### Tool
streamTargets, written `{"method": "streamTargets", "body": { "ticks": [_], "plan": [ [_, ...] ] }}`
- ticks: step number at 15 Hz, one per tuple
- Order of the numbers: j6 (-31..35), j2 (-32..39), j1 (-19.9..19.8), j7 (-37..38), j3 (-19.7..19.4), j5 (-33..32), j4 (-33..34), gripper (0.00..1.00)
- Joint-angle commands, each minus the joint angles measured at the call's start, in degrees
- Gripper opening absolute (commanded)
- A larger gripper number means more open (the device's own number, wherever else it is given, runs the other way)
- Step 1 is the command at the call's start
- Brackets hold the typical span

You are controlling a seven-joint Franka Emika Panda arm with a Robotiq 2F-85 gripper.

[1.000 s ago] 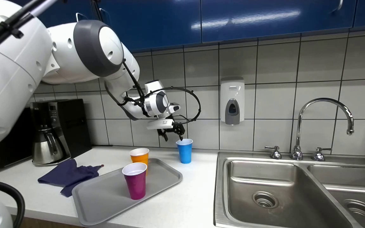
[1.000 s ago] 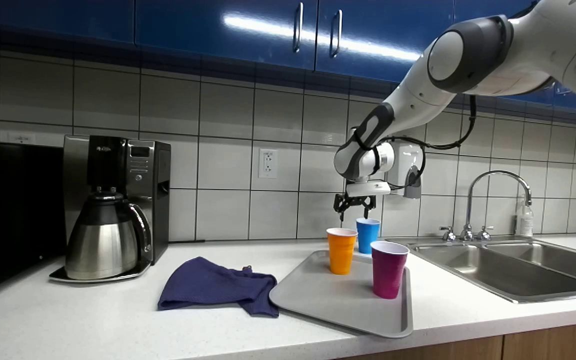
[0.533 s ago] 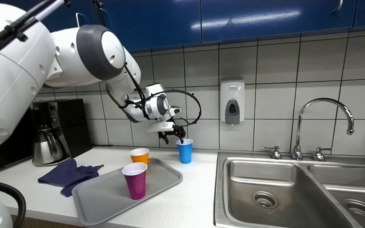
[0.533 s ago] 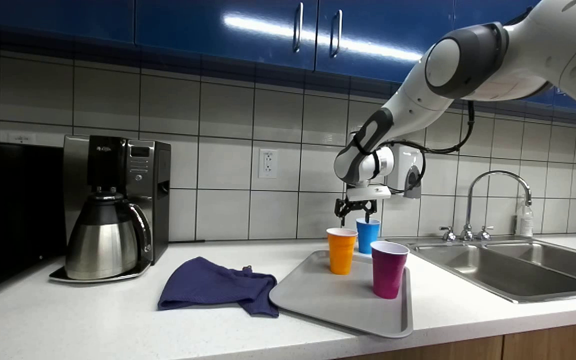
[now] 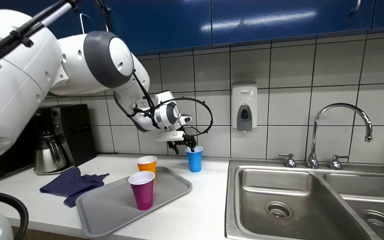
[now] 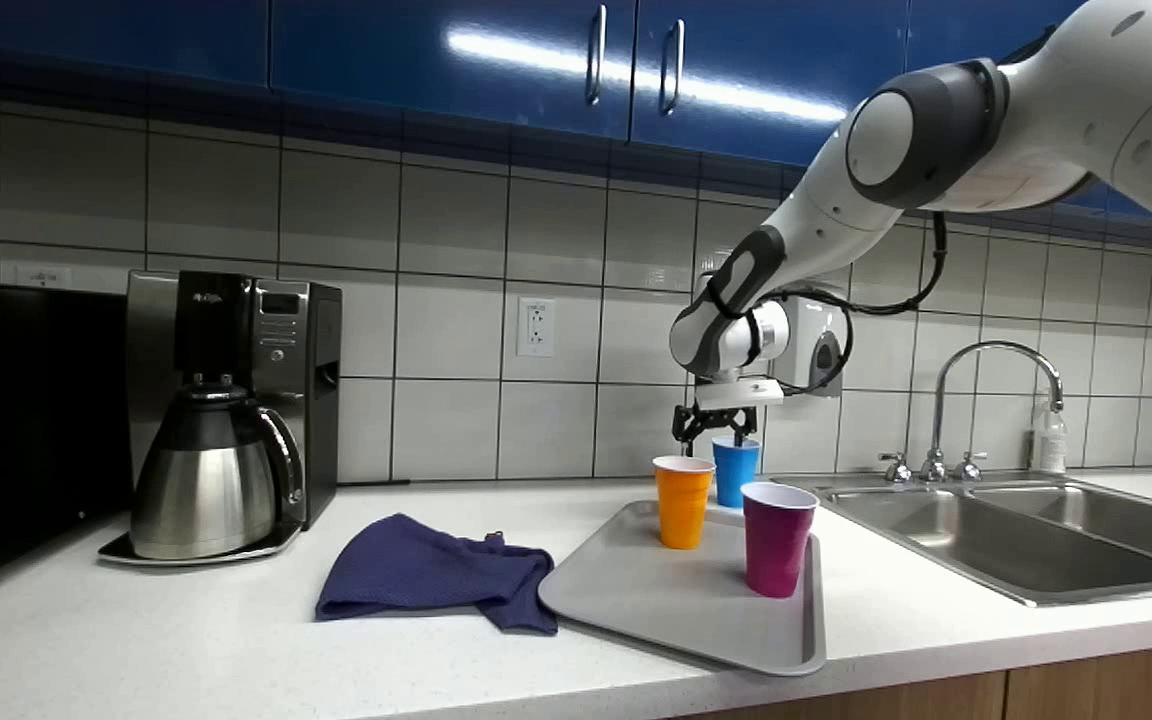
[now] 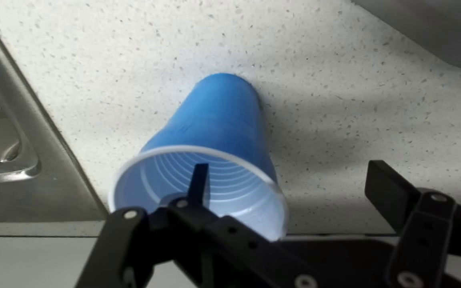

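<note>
Your pincer (image 7: 290, 176) stands wide, its two fingers well parted and pointing down. In the wrist view one finger (image 7: 199, 184) overlaps the mouth of the blue cup (image 7: 222, 116), while its partner hangs outside the cup, over the counter (image 7: 326, 48); the cup's rim runs through the gap between them. Whether the first fingertip dips below that rim or touches the cup, you cannot tell. In both exterior views you see the pincer right above the blue cup, which stands upright on the counter, near the tiled wall (image 6: 456, 215) and between the gray tray (image 6: 656, 595) and the steel sink (image 5: 232, 200).

Upright on the tray you have the orange cup (image 6: 682, 510), closer to the wall, and the purple cup (image 6: 778, 550), closer to the front. Beside the tray, on the side away from the sink, lies a crumpled navy cloth (image 6: 426, 570). Farther off stands the coffee maker (image 6: 281, 400) with its steel carafe (image 6: 206, 490). A soap dispenser (image 5: 244, 106) hangs on the wall between the blue cup and the faucet (image 5: 314, 140)
</note>
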Motion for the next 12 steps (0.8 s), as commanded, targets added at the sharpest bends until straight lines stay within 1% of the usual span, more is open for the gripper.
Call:
{"method": "streamTargets", "body": {
  "ticks": [1, 2, 4, 12],
  "plan": [
    [-2.4, 1.28, -0.15, 1.08, -0.02, 0.11, 2.81, 0.97],
    [-2.33, 1.3, -0.18, 1.02, 0.01, 0.13, 2.86, 0.73],
    [-2.27, 1.3, -0.15, 1.08, -0.03, 0.09, 2.99, 0.71],
    [-2.22, 1.13, -0.39, 1.13, -0.1, 0.17, 3.26, 0.09]
  ]
}}
